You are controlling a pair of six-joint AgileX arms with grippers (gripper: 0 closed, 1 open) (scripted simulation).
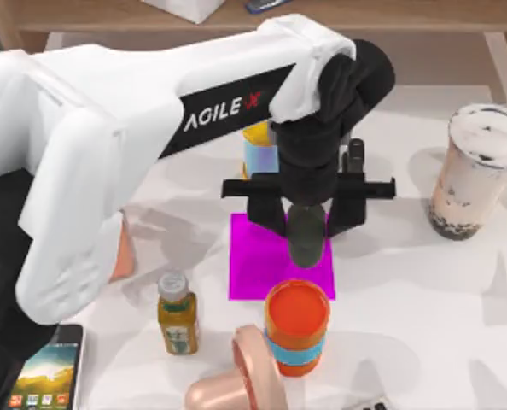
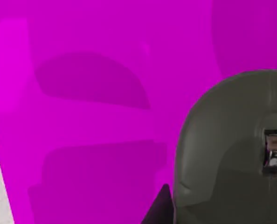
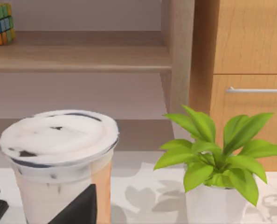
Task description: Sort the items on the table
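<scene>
The left arm is seen stretched from the left edge of the top view across the table point(image 1: 424, 299) toward its middle, its white casing marked "AGILEX" in white letters on a black band. Its wrist is turned straight down, and the left gripper point(image 1: 306, 224) is held over the magenta mat point(image 1: 258, 265) with the mouse point(image 1: 305, 232) pinched between its black fingers; the mouse is carried lengthwise over the mat's right half. In the left wrist view the mouse point(image 2: 231, 149) is shown as a dark grey rounded shell with a small metallic scroll wheel, set against the magenta mat point(image 2: 92, 93) below it

At the near left corner of the table the smartphone point(image 1: 47, 371) lies flat, black-edged, its screen lit with a colourful picture and a row of app icons; no writing on it can be read. Just right of it a small yellow bottle point(image 1: 177, 314) with a pale cap stands upright, its label too small to read. Near the front a copper-pink cup point(image 1: 241, 376) lies tipped on its side, and beside it an orange cup point(image 1: 297, 326) with a blue band stands touching the mat's near edge

At the far right the milk tea cup point(image 1: 477, 171) stands upright, clear-walled, white-lidded, with dark pearls gathered at the bottom. In the right wrist view the same cup point(image 3: 59, 158) is seen close, beside a potted green plant point(image 3: 218, 163); whether the right gripper is spread or pressed together cannot be told
</scene>
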